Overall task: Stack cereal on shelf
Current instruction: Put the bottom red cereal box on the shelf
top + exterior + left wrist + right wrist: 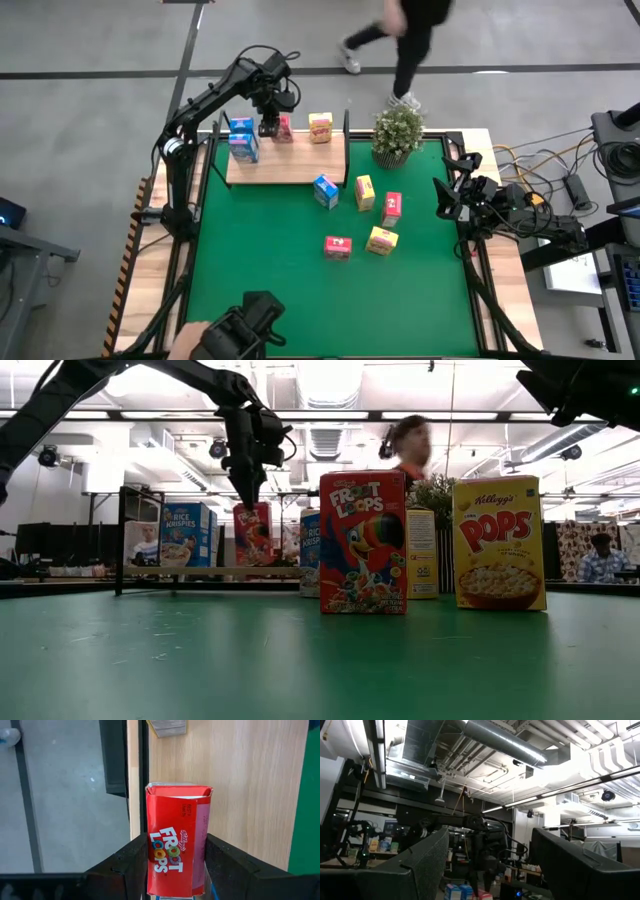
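A green mat (280,270) covered the middle of a light wooden table (505,300), and grey floor lay around it; beyond the far edge a person (405,45) in dark clothes walked past, while the low view showed bright ceiling lights and ducting behind. The shelf (285,160), a pale plank with thin black end frames, lay along the far side of the mat, and a potted plant (397,135) stood just beside its right end. On the shelf stood blue boxes (242,140) at the left, a yellow box (320,127) towards the right, and between them a red Froot Loops box (175,845). The left gripper (270,125) was over the shelf with its two dark fingers (125,865) pressed against the red box's sides, clamped on it. That box was upright, its long axis vertical, its folded top end seen from above in the left wrist view and its printed face turned towards the camera. Five more boxes were loose on the mat: a blue one (325,190), a yellow one (364,192) and a red one (391,206) near the shelf's front edge, then another red one (338,246) and a second yellow one (382,240) closer to the near side, all apart from each other. The right gripper (450,195) waited at the table's right edge, raised, its fingers spread apart and empty.
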Robot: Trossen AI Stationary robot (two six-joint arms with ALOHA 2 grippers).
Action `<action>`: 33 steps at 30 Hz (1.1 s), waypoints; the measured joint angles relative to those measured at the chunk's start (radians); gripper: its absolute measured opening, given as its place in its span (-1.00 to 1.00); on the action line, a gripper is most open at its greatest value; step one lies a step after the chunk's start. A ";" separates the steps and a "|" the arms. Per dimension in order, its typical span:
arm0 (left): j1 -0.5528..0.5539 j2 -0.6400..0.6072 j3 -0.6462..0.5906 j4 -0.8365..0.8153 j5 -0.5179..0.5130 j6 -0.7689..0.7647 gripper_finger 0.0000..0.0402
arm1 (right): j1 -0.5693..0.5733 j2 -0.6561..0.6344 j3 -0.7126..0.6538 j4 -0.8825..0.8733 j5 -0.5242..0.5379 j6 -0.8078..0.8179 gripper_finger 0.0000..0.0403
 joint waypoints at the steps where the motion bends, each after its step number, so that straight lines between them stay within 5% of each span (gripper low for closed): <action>1: 0.000 0.000 0.000 0.001 0.000 -0.001 -0.16 | 0.000 0.000 0.000 0.000 0.000 0.000 0.36; 33: 0.000 0.005 -0.027 0.025 0.000 -0.039 -0.16 | 0.000 0.000 0.000 0.000 0.000 0.000 0.36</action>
